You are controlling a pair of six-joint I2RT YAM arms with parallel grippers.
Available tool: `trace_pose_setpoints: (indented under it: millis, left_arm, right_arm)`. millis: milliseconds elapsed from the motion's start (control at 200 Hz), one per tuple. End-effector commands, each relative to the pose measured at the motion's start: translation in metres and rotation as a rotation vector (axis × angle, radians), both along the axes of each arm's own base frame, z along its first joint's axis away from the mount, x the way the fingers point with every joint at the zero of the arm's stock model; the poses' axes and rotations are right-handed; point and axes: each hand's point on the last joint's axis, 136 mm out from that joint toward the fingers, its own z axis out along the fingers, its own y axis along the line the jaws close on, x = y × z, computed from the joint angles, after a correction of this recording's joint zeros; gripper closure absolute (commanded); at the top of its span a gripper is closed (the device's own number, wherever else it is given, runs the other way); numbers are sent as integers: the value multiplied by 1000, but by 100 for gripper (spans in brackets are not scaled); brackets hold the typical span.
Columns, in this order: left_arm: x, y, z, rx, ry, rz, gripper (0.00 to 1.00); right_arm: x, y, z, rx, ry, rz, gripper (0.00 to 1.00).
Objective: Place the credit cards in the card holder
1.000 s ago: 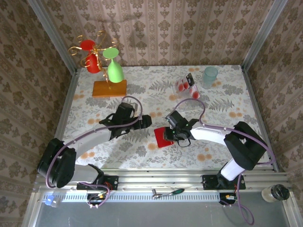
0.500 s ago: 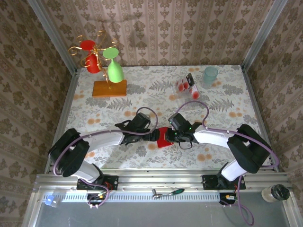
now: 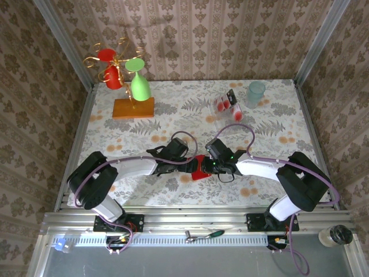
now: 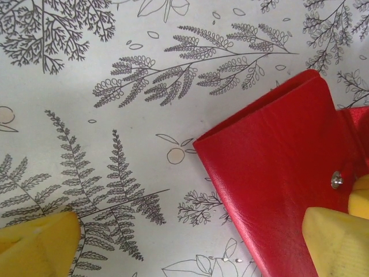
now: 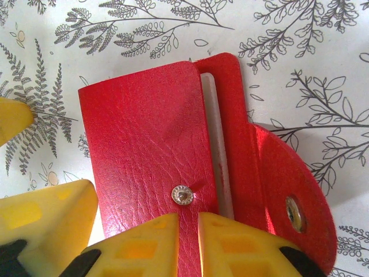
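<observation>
The red card holder (image 3: 199, 172) lies flat on the table between my two grippers. In the right wrist view the card holder (image 5: 144, 133) shows a snap stud and a pale inner pocket edge. My right gripper (image 5: 189, 245) is nearly shut above its front cover, with only a thin slit between the fingers. My left gripper (image 4: 190, 248) is open, and the card holder (image 4: 277, 173) has its left edge between the yellow fingertips (image 4: 34, 245). The credit cards (image 3: 225, 104) stand in a clear rack at the back right, far from both grippers.
At the back left a gold stand with red and green cups sits on an orange block (image 3: 133, 108). A teal cup (image 3: 256, 92) stands at the back right. A hand tool (image 3: 204, 234) lies on the front rail, with a bottle (image 3: 334, 235) at the right.
My left arm has swung right and reached the card holder's left edge, still open. My right gripper has stayed nearly shut over the card holder, which has not shifted.
</observation>
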Motion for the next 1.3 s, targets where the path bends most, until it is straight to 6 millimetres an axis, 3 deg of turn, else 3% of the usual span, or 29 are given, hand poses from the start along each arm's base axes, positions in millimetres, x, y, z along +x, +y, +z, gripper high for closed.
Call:
trace_pose_setpoints:
  millis: [0, 125, 250, 360, 565, 820, 860, 1295]
  left_arm:
    - [2, -5, -1, 19, -20, -27, 0]
    - [-1, 0, -8, 60, -15, -32, 0]
    - [-2, 8, -11, 144, -21, -39, 0]
    - [-1, 12, -12, 209, -31, -55, 0]
    - [-2, 10, -14, 295, -54, -98, 0]
    - [-7, 12, -19, 358, -77, -148, 0]
    - [-7, 12, -19, 362, -82, -153, 0]
    - [-12, 10, -24, 338, -90, -179, 0]
  right_arm:
    - [0, -3, 5, 21, 1, -18, 82]
    - [5, -8, 21, 36, -25, -27, 82]
    - [15, -27, 53, 65, -90, -68, 81]
    - [20, -46, 67, 57, -114, -98, 80]
    - [20, -62, 61, 13, -84, -83, 74]
    - [20, -45, 47, 27, -19, 0, 69]
    - [19, -44, 38, 14, 7, 7, 69]
    - [27, -37, 32, 4, 25, 28, 70]
